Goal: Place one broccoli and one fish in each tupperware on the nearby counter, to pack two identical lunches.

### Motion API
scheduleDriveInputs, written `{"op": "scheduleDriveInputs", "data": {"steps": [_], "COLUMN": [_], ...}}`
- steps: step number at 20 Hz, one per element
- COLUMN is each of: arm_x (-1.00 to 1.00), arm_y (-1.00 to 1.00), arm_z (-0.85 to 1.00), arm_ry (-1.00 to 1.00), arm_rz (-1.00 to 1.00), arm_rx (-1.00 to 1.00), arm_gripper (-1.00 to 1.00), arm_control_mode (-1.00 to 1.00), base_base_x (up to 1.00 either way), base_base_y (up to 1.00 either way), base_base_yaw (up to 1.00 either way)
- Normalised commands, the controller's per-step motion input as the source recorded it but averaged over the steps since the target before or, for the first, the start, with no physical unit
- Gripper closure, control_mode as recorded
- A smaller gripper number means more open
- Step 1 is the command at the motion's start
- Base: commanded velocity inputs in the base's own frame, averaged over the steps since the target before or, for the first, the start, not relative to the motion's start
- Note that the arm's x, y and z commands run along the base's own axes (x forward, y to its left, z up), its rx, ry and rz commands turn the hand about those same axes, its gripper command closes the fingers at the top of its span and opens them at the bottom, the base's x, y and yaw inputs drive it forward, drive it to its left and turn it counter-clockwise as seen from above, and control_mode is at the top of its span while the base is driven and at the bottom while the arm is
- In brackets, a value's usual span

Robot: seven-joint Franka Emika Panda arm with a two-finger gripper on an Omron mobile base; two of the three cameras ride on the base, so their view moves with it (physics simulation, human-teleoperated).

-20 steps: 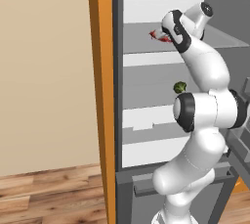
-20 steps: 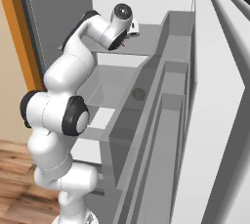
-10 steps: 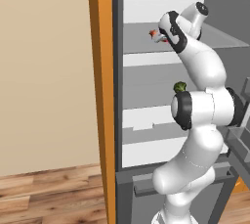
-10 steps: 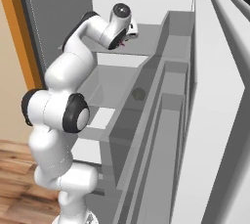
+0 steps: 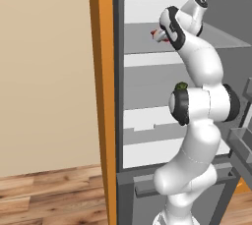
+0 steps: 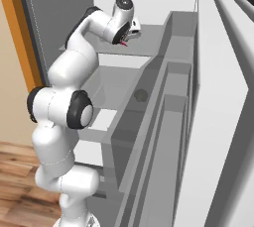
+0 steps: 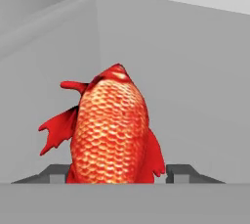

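Note:
A red-orange scaly fish (image 7: 112,130) lies on the upper grey shelf (image 5: 142,40) of the open fridge, its red fins also in the left base view (image 5: 155,33). My gripper (image 7: 116,171) straddles the fish, one dark fingertip (image 7: 57,173) at each flank, almost touching; whether they press it cannot be told. From the sides, the gripper (image 5: 162,35) (image 6: 128,37) reaches onto that shelf. A green broccoli (image 5: 181,86) sits on the shelf below, half hidden behind my elbow. The tupperware and the counter are out of view.
An orange wooden panel (image 5: 103,96) stands left of the fridge opening. The open fridge door with grey bins (image 6: 168,122) runs along the right. Lower white shelves (image 5: 147,121) sit under my arm. Wooden floor (image 5: 49,194) lies at the lower left.
The fingers have drawn in toward the fish's sides. The hand has shifted slightly over the upper shelf; the fish stays where it lay.

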Motion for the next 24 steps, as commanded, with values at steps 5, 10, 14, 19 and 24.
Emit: {"op": "scheduleDriveInputs", "data": {"steps": [5, 10, 14, 19, 24], "arm_x": [0.06, -0.72, -1.0, -1.0, -1.0], "arm_y": [0.0, 0.1, 0.19, 0.39, 0.24], "arm_z": [-0.11, -0.39, -0.44, -0.18, 0.0], "arm_ry": [-0.03, 0.0, -0.05, -0.14, -0.02], "arm_rz": [0.01, 0.0, 0.0, -0.08, -0.17], "arm_rx": [0.0, 0.0, -0.01, -0.04, 0.0], "arm_gripper": [1.0, 1.0, 1.0, 1.0, 1.0], "arm_control_mode": [-1.0, -1.0, -1.0, -1.0, -1.0], "base_base_x": [0.0, 0.0, 0.0, 0.0, 0.0], "base_base_y": [0.0, 0.0, 0.0, 0.0, 0.0], "base_base_yaw": [0.0, 0.0, 0.0, 0.0, 0.0]}}
